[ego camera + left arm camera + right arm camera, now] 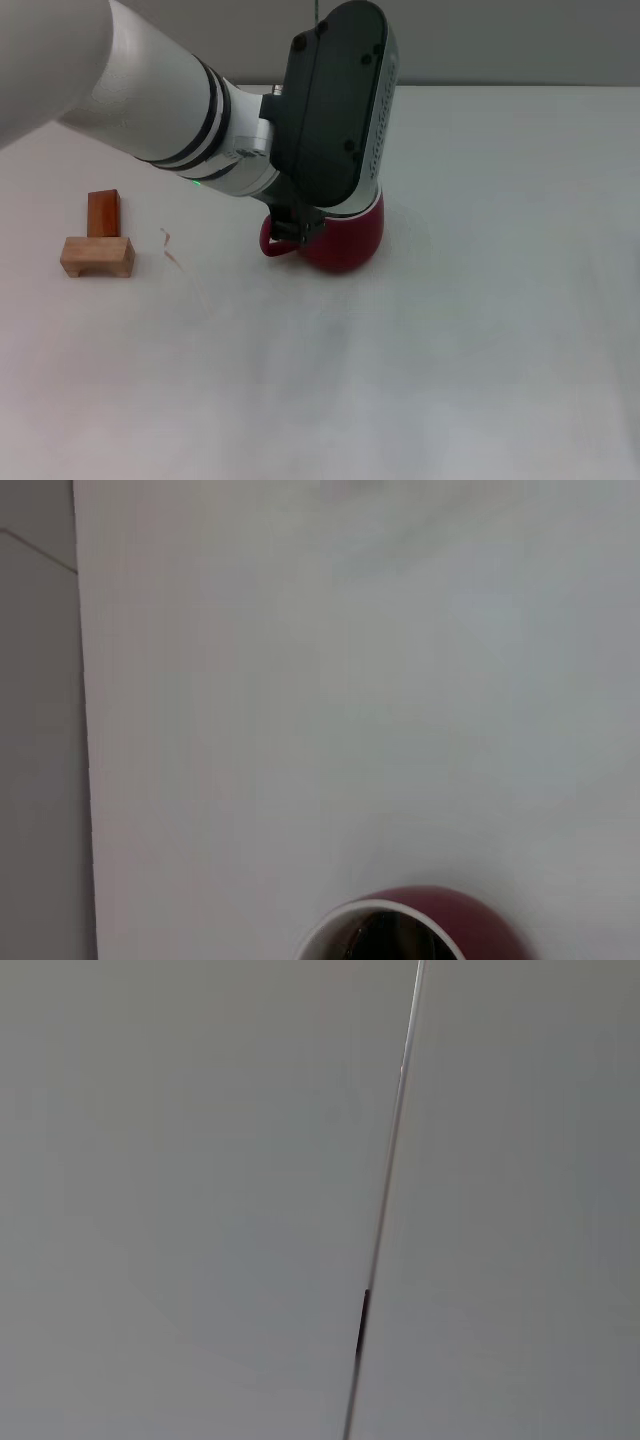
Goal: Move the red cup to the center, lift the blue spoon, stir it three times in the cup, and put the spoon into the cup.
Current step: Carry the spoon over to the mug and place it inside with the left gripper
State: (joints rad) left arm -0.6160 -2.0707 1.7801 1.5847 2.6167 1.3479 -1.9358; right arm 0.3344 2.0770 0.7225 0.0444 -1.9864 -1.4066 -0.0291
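the red cup (345, 240) sits upright on the white table (480, 300), about in the middle of the head view, its loop handle turned toward the robot's left and its top hidden under the left arm's dark wrist housing. the left gripper (300, 222) is down right over it — a dark piece of it shows just beside the handle, but the fingers themselves are covered, so i cannot tell whether the jaws, most likely closed on the cup, have hold of the handle or rim. the left wrist view only catches the cup's pale rim and dark inside at the frame edge, with bare table beyond. judging by where the cup stands, the move to the centre looks either under way or near its end; nothing of the later steps shows. the blue spoon is not visible in any view, so the lifting, the three stirs and dropping it in all appear still to do. off to the left lie two small wooden blocks (97, 245), touching each other and well apart from the cup. the right arm is out of sight — its wrist camera sees only plain grey wall.
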